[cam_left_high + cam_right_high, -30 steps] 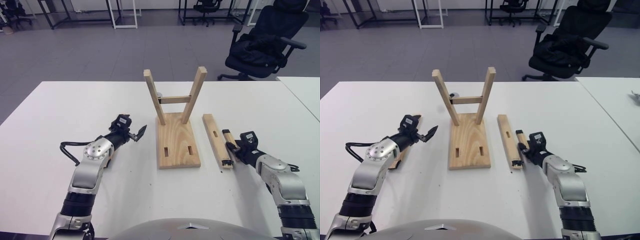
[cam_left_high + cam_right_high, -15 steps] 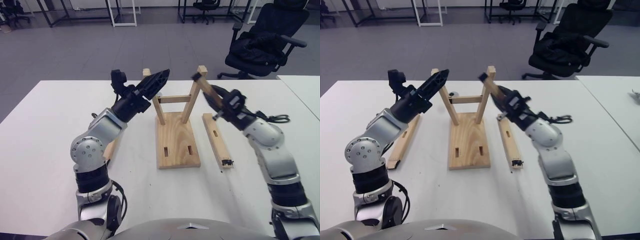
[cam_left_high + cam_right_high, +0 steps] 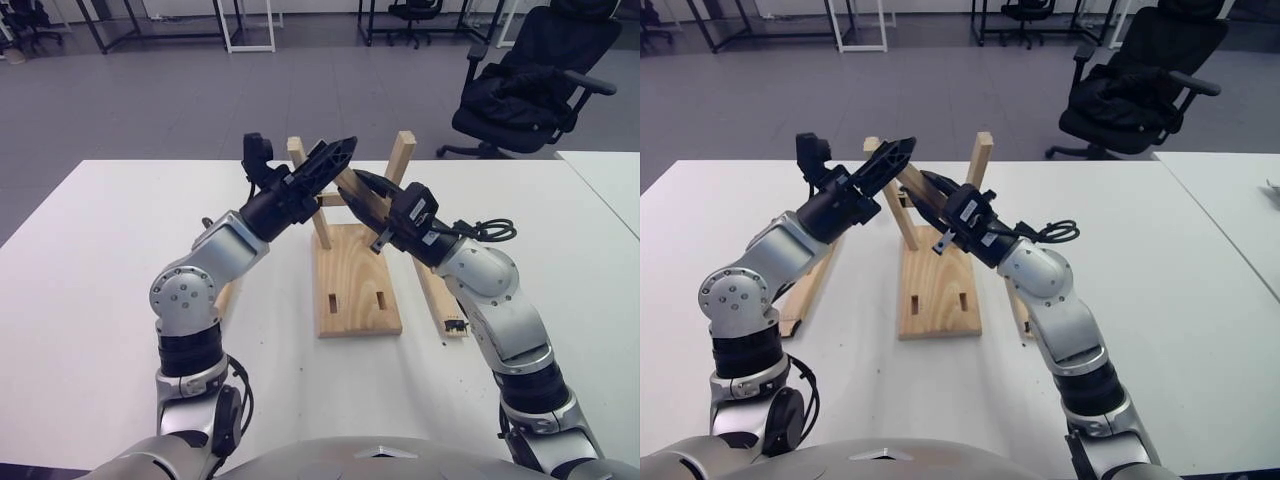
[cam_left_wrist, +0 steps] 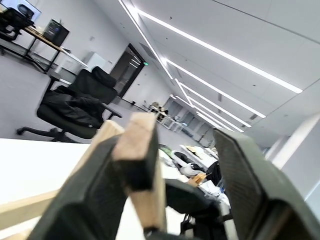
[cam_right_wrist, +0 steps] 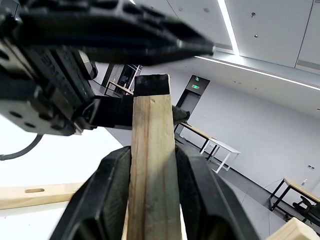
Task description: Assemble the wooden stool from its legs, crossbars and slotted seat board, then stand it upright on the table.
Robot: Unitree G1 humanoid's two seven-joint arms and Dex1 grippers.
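Right fingers [image 5: 112, 195]: clamped on a wooden bar [image 5: 150, 150].
Left fingers [image 4: 250, 170]: spread apart around the bar's free end.
Bar: judged light, stiff, smooth; best gripped on flat faces.
Seat board [image 3: 355, 290]: laid below the fingers.

This looks like an open-plan office or lab. Bare grey floor [image 3: 150, 100] stretches beyond the white table [image 3: 90, 240]. A black office chair [image 3: 530, 85] stands past the table's far right corner, with metal desk frames [image 3: 250, 50] farther back. A second white table [image 3: 605, 190] sits to its right. Long ceiling strip lights [image 4: 220, 50] run overhead.
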